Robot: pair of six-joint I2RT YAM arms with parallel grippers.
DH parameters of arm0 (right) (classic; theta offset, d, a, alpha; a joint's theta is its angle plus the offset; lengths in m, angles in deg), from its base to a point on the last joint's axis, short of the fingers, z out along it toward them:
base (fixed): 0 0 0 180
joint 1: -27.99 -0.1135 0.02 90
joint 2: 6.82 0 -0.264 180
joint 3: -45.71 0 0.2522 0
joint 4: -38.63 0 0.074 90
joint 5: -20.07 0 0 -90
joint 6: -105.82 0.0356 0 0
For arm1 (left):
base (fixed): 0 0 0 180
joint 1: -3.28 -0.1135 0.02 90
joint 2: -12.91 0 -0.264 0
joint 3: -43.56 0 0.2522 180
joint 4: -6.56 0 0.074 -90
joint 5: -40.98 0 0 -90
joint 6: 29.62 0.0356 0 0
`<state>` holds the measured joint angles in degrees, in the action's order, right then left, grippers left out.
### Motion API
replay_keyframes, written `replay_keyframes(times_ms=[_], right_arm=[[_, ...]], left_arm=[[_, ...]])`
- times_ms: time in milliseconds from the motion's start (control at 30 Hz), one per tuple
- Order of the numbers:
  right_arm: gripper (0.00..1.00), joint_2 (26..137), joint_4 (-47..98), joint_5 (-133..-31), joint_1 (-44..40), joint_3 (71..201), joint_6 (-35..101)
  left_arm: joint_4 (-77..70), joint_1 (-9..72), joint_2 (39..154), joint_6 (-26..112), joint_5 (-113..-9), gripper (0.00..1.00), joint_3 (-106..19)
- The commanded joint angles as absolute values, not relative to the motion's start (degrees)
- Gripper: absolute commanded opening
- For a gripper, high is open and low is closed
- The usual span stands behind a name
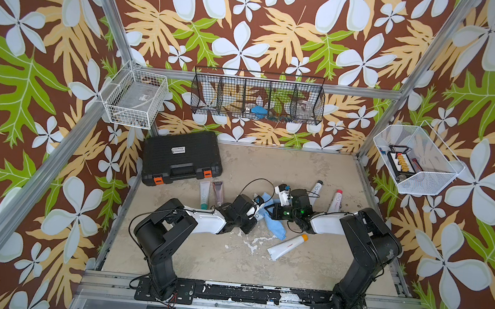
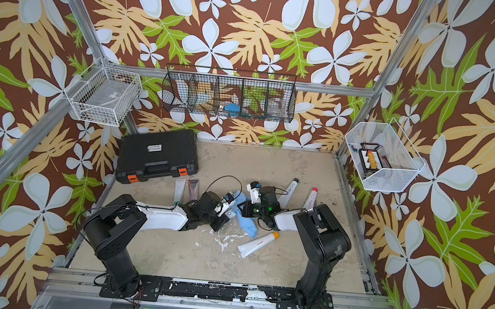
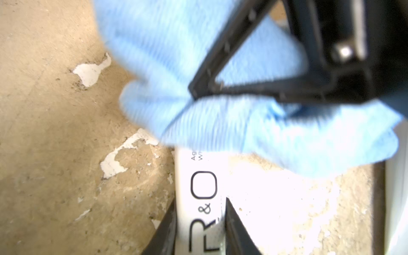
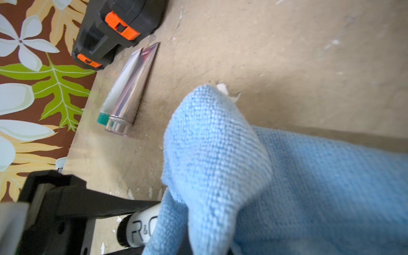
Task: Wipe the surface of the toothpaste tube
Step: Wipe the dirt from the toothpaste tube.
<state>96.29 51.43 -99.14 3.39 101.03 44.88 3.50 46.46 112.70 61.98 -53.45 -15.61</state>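
A white toothpaste tube (image 3: pixel 198 194) printed "R&O", with a black cap (image 4: pixel 123 229), sits between the fingers (image 3: pixel 234 227) of my left gripper (image 3: pixel 199 212), which is shut on it just above the table. A light blue cloth (image 4: pixel 254 176) drapes over the tube's far part. My right gripper (image 1: pixel 268 209) is shut on a fold of that cloth; in the left wrist view its black fingertips (image 3: pixel 196 88) pinch the fabric right above the tube. In its own wrist view the cloth hides its jaws. In both top views the two grippers meet at the table's middle, cloth (image 2: pixel 248 222) between them.
A black tool case (image 1: pixel 181 157) stands at the back left, with a green-capped tube (image 1: pixel 204 192) and a silvery tube (image 1: pixel 218 192) beside it. An orange-capped tube (image 1: pixel 287 246) lies in front, two more tubes (image 1: pixel 334 201) at the back right. Wire baskets (image 1: pixel 257 96) hang on the walls.
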Motion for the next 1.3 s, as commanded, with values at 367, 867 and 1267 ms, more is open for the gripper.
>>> replay_keyframes(times_ms=[367,867,1267], right_arm=[[0.0,94.46,44.75,-97.29,7.17,100.55,41.94],[0.0,91.09,48.23,-101.82,-3.39,98.89,48.04],[0.0,72.31,33.95,-98.66,4.22,100.85,44.14]], left_arm=[[3.81,46.52,112.25,62.27,-54.03,0.27,-15.53],[3.08,46.52,113.81,60.68,-51.06,0.26,-17.12],[2.75,45.41,115.3,50.01,-41.22,0.27,-19.89]])
